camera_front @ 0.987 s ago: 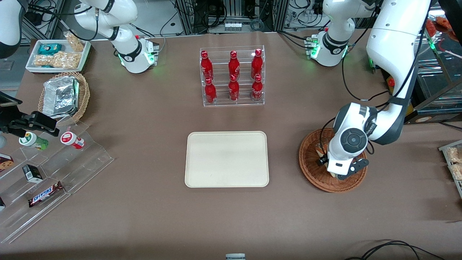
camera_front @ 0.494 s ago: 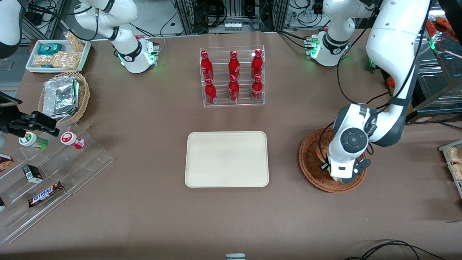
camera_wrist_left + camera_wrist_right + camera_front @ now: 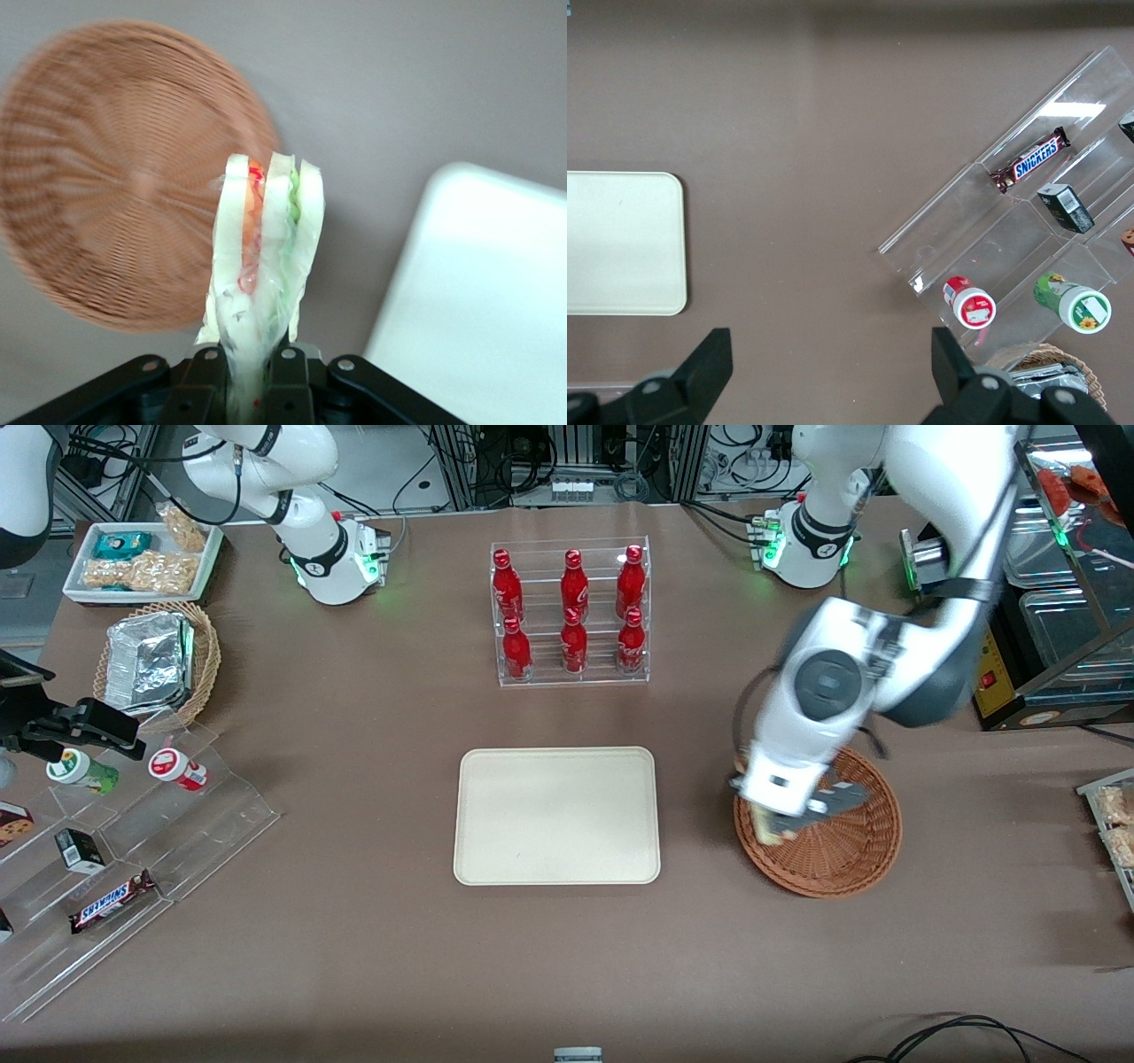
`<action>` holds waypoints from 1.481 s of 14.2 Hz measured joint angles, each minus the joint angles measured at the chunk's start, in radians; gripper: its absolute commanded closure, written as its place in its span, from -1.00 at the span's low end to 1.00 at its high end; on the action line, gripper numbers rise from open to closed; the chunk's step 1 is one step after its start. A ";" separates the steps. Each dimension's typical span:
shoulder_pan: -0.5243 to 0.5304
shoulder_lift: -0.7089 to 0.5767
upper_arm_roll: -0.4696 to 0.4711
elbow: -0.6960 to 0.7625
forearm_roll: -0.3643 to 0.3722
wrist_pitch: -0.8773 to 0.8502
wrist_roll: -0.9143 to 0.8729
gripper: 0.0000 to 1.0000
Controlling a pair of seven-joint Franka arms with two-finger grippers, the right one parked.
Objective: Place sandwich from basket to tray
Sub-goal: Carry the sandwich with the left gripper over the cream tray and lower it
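Where the brown table [image 3: 372, 957] runs widest, the stepped clear shelf [image 3: 133, 850] at the parked arm's end is the largest container: it holds a Snickers bar [image 3: 112, 901], a small dark box [image 3: 80, 850], and two lidded cups, one green [image 3: 81, 771], one red [image 3: 177, 769]. The cream tray [image 3: 556, 815] lies flat mid-table with nothing on it. Farther from the camera stands a clear rack [image 3: 571, 611] holding six red bottles [image 3: 574, 646] in two rows, upright. The reddish basket [image 3: 842, 850] sits beside the tray toward the working arm's end, well apart from it; nothing shows inside it, though the arm covers part of it. A tan basket [image 3: 199, 657] near the shelf holds a foil pack [image 3: 149, 662]. A white tray [image 3: 146, 558] farther off holds snack packs.

Gripper [image 3: 247, 367]: above the basket's rim on the side nearest the tray, not yet over the tray. Its fingers [image 3: 285, 359] are clamped on the sandwich [image 3: 263, 257], pinching the narrow end of the wrapped wedge; bread and filling layers stand out past the fingertips, edge-on. In the front view the sandwich [image 3: 772, 828] shows only as a pale sliver under the wrist, lifted clear of the basket weave. In the wrist view, basket [image 3: 124, 177] and tray [image 3: 487, 301] both lie beneath it, the sandwich between the two.
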 measured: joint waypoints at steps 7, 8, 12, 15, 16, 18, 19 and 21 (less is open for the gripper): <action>-0.240 0.281 -0.018 0.196 0.068 0.128 0.011 0.63; -0.265 0.328 -0.018 0.249 0.082 0.132 0.011 0.62; -0.337 0.482 -0.014 0.447 0.093 0.138 -0.026 0.52; -0.371 0.546 0.014 0.505 0.124 0.139 -0.050 0.51; -0.378 0.557 0.026 0.509 0.128 0.140 -0.061 0.49; -0.384 0.570 0.037 0.513 0.129 0.141 -0.095 0.45; -0.384 0.573 0.039 0.515 0.130 0.147 -0.146 0.40; -0.389 0.575 0.039 0.515 0.143 0.187 -0.272 0.31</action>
